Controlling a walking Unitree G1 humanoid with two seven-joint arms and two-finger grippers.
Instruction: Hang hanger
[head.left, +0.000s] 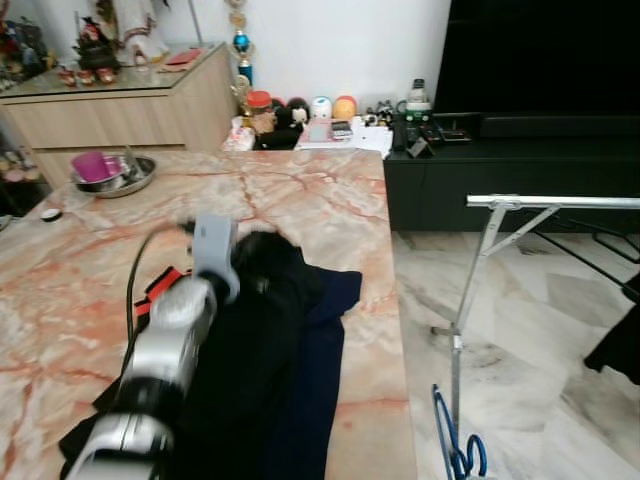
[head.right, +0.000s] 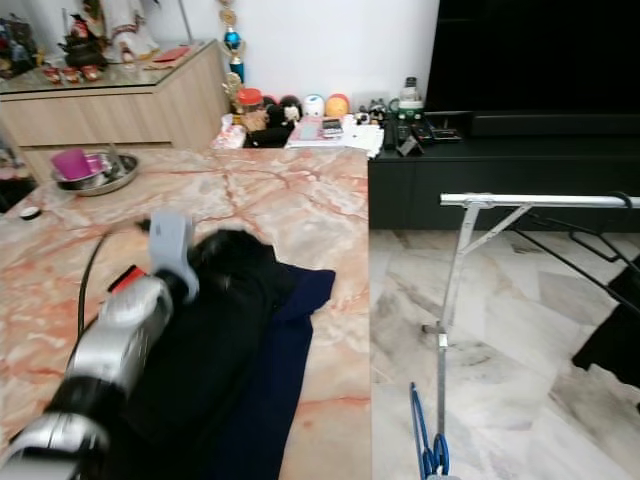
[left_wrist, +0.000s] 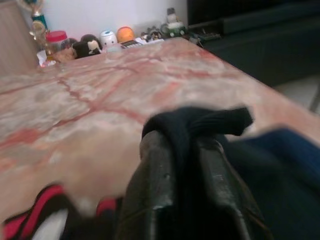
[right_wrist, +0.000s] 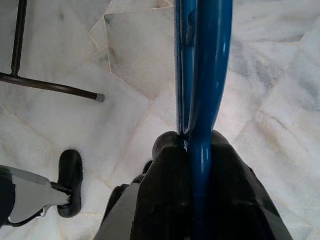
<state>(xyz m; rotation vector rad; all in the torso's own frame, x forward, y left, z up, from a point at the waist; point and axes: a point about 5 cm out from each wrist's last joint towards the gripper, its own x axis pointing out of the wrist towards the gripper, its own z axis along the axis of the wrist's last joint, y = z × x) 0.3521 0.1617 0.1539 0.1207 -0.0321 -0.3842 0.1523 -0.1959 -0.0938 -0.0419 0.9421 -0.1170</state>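
A blue hanger is pinched between the black fingers of my right gripper, held low over the marble floor; its blue loop shows beside the rack's upright. The silver rail of a clothes rack runs at the right. My left arm reaches across the marble table, and my left gripper is shut on a fold of a black garment. That garment lies over a navy cloth.
A red and black item lies by the left arm. A metal bowl with a pink cup sits far left. The table's right edge drops to the floor. A black TV cabinet stands behind; dark clothes hang at right.
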